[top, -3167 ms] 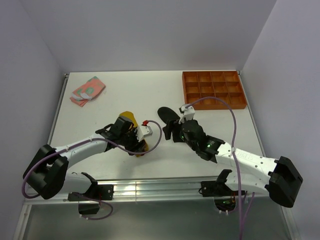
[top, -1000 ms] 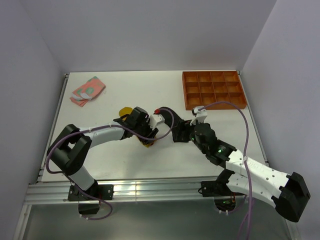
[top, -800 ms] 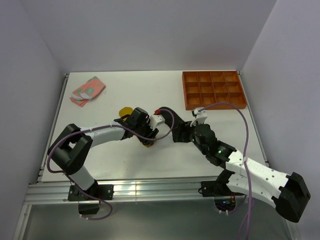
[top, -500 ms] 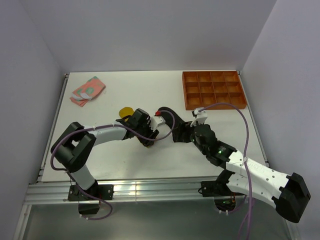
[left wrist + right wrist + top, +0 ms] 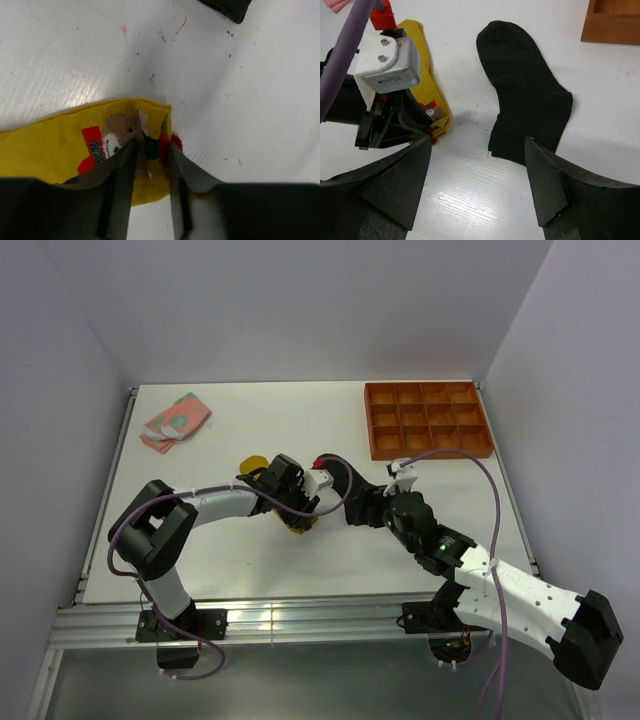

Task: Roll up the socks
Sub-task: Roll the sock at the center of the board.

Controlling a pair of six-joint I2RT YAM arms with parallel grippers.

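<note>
The left hand (image 5: 151, 148) has narrowed over the last second and now pinches a folded edge of the mustard-yellow sock (image 5: 60, 145). In the left wrist view its 2 fingers (image 5: 117, 175) press from either side on the doubled fabric beside the bear patch, while the rest of the sock lies flat on the table (image 5: 260, 410). Over the last 3 seconds or so this arm has also swung toward the middle of the table, so the grip sits at the sock end nearest the black sock (image 5: 520, 95). I judge this to be the start of the roll on sock 1 of 3: the edge is caught, but no turn is wound yet.

The right hand (image 5: 477, 150) stays wide open and holds nothing, hovering over the open end of the black sock (which lies flat and unrolled). The pink sock (image 5: 175, 422) sits well apart near the far left corner, loosely bunched, and the orange tray (image 5: 430, 453) stands at the far right.
</note>
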